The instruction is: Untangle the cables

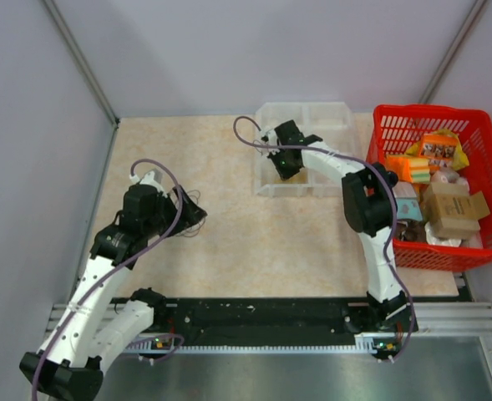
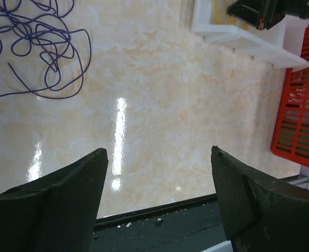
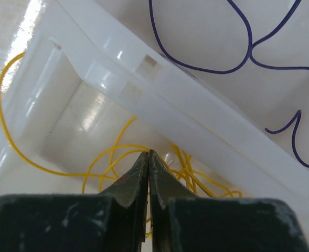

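My right pincer (image 3: 149, 155) is clenched by the tray (image 3: 144, 89) wall; lifting could snag yellow cables (image 3: 185, 173). My left pincer (image 2: 158, 152) is released.

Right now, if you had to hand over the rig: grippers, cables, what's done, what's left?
Left gripper: open, empty, over bare table; not touching the purple tangle.
Right gripper: shut, tips down in the tray at the yellow cable. Cannot tell if a strand is pinched.
Cables: yellow cable in one tray compartment, a purple cable in the next; the tangle lies on the table by the left arm.
Done: those two cables are separated and in the tray.
Left: the tangle is a knot of loops; pull its strands apart.
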